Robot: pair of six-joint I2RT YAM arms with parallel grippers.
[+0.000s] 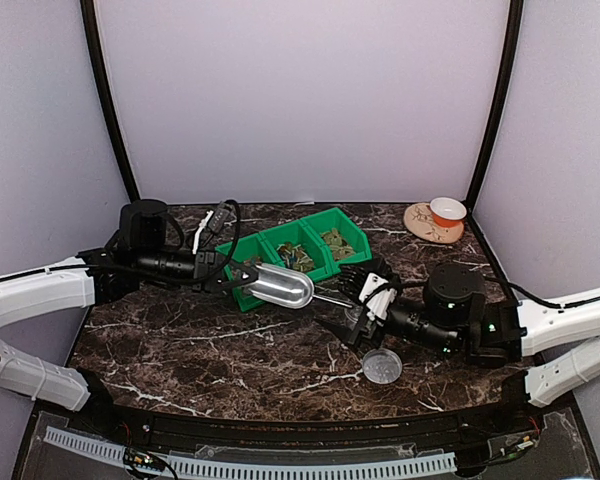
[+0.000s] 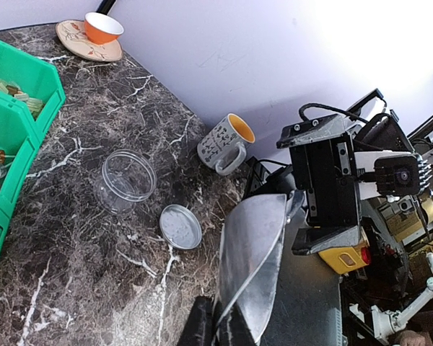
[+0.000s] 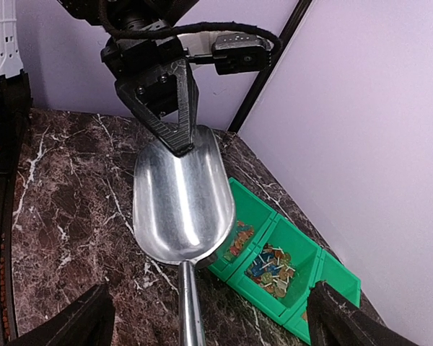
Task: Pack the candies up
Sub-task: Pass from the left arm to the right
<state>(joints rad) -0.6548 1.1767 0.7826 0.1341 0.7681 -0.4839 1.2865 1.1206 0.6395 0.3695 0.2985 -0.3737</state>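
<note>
The candies point(image 3: 270, 267) lie as small mixed-colour sweets in the green bins point(image 3: 303, 238), some on thin sticks; from above they show as specks point(image 1: 298, 257). A metal scoop point(image 1: 280, 286) hangs empty in front of the bins. My left gripper point(image 1: 246, 276) is shut on the scoop's front rim point(image 3: 179, 140), its dark fingers point(image 2: 202, 324) pinching the metal scoop point(image 2: 256, 259). My right gripper point(image 3: 206, 324) stands open, and the scoop's handle point(image 3: 191, 303) runs between its fingers point(image 3: 76, 321) without touching them.
A clear jar point(image 2: 126, 180) stands open on the marble, its grey lid point(image 2: 180, 225) flat beside it. A patterned mug point(image 2: 224, 142) stands further right. An orange cup on a saucer point(image 1: 438, 220) sits at the back right.
</note>
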